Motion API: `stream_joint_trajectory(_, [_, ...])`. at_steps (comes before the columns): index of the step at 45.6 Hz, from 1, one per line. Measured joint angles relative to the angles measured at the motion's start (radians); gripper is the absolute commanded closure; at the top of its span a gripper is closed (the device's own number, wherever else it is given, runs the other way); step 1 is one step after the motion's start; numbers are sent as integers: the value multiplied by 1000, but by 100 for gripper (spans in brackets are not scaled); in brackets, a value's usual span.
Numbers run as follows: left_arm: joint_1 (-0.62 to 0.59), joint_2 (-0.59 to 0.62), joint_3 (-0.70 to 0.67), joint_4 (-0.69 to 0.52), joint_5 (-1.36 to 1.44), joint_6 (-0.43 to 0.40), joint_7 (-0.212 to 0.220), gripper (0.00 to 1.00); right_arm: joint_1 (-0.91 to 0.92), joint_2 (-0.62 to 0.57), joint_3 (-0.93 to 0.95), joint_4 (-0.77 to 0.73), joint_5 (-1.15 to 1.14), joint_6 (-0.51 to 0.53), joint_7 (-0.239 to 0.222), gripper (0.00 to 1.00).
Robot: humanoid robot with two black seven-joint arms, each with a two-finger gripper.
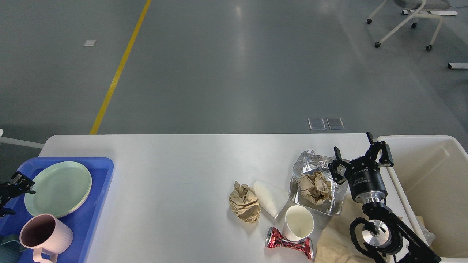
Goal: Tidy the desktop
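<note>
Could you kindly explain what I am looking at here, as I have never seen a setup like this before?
This picture comes from a camera in a humanoid robot's head, looking forward and down at its work surface, the large white desktop. The black jointed thing at lower right is its right arm, ending in the right gripper, whose two fingers stand open and hold nothing. At the far left edge the left gripper is only partly visible beside the pale green plates, so I cannot tell its state. Those plates and a pink ribbed mug sit in a blue plastic tray. On the desktop lie rubbish: a crumpled brown paper ball, a foil container with more crumpled paper inside, a white paper cup and a crushed red can. The cream plastic bin stands at right.
</note>
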Motion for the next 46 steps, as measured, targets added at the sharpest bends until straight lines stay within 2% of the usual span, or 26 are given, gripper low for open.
stream_joint_trajectory(7, [-67, 18, 9, -1, 1, -7, 3, 6, 0, 0, 0, 0, 0, 0, 0, 0])
stream_joint_trajectory(12, [-145, 43, 12, -12, 0, -33, 3, 4, 0, 0, 0, 0, 0, 0, 0, 0])
stream_joint_trajectory(23, [-316, 95, -44, -27, -6, -191, -11, 4, 0, 1, 0, 0, 0, 0, 0, 0])
stream_joint_trajectory(34, [-371, 97, -216, -84, -4, -245, -14, 4, 0, 1, 0, 0, 0, 0, 0, 0])
stream_joint_trajectory(40, [-370, 116, -376, -148, -4, -262, -16, 4, 0, 1, 0, 0, 0, 0, 0, 0])
stream_joint_trajectory(46, [-333, 134, -560, -162, -9, -263, -24, 4, 0, 1, 0, 0, 0, 0, 0, 0])
